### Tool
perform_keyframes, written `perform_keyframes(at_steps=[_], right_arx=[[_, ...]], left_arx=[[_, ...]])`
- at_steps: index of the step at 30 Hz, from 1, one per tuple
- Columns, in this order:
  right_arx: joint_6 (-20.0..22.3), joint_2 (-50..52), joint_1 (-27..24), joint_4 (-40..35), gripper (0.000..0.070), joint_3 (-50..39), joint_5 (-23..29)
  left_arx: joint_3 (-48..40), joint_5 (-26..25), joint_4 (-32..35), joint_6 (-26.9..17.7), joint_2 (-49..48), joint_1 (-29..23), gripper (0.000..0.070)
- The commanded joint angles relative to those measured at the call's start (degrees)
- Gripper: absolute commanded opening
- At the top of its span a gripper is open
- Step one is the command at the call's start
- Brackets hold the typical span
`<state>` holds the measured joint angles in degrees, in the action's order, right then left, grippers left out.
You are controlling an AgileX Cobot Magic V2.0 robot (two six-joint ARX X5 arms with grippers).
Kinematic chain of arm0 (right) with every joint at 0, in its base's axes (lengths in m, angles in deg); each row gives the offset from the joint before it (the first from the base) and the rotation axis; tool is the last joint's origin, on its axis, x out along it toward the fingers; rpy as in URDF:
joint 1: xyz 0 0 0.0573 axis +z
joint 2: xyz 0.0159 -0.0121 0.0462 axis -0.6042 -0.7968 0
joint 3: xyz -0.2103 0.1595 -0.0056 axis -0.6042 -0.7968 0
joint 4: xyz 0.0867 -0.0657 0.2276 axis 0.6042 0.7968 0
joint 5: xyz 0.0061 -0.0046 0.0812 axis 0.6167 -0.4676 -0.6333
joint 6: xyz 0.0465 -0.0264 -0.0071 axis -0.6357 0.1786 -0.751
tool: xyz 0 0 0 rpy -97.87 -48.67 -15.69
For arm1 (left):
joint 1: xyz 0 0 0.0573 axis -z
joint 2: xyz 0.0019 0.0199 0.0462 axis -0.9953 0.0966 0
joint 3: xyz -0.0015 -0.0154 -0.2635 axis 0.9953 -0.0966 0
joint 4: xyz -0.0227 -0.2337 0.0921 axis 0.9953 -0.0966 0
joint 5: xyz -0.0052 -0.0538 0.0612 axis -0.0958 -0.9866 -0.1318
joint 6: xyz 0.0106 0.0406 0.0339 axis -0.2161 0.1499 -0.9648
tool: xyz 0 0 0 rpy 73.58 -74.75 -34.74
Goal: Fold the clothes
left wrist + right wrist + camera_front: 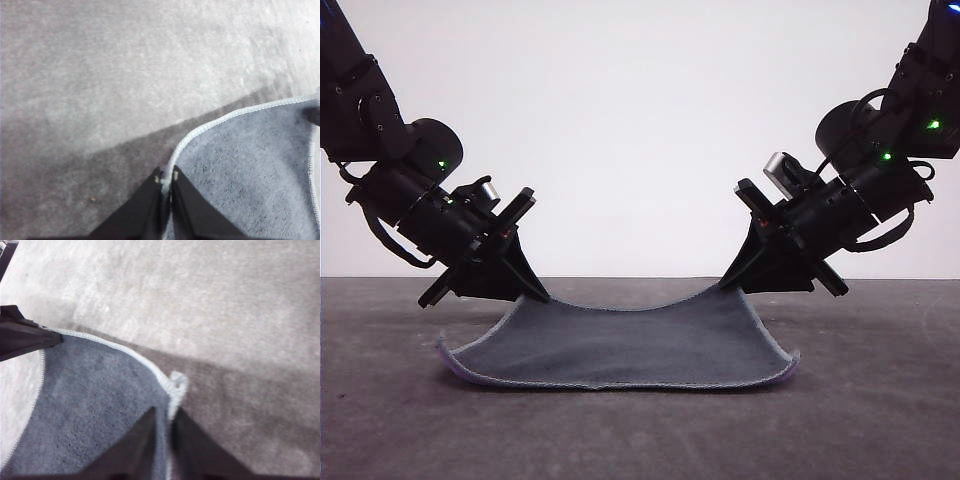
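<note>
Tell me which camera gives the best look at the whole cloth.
The front view: the cloth shows edge to edge, far corners lifted by the left gripper and right gripper, near edge on the table. The wrist views show one pinched corner each, with stitched edging.

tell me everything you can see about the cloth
The cloth is a small dark grey square of fuzzy fabric with light grey stitched edging and a purple underside peeking at the near corners. Its far corners are lifted, pinched by the left gripper and right gripper; the middle sags and the near edge rests on the table.
</note>
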<state>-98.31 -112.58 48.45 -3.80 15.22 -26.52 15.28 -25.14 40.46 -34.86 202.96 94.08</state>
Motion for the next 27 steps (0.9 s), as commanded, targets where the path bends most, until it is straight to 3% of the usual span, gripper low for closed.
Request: perform_keyframes(at_steps=[1, 11, 16, 27], right_arx=[[0.46, -0.63, 0.34, -0.44, 0.0007, 1.03, -0.13], [1.03, -0.63, 0.21, 0.05, 0.0007, 1.15, -3.09], [2.61, -0.61, 0.08, 4.64, 0.0007, 2.86, -4.98], [9.28, 1.62, -0.18, 15.73, 0.0007, 4.39, -4.51]], left_arx=[[1.31, -0.37, 0.65, -0.23, 1.57, 0.20, 0.0002], [1.33, -1.38, -0.04, -0.43, 1.47, 0.20, 0.0003], [1.85, -3.64, -2.03, -0.84, 0.82, 0.15, 0.0003], [2.05, -3.44, -12.83, -7.78, -4.40, 0.15, 0.0004]])
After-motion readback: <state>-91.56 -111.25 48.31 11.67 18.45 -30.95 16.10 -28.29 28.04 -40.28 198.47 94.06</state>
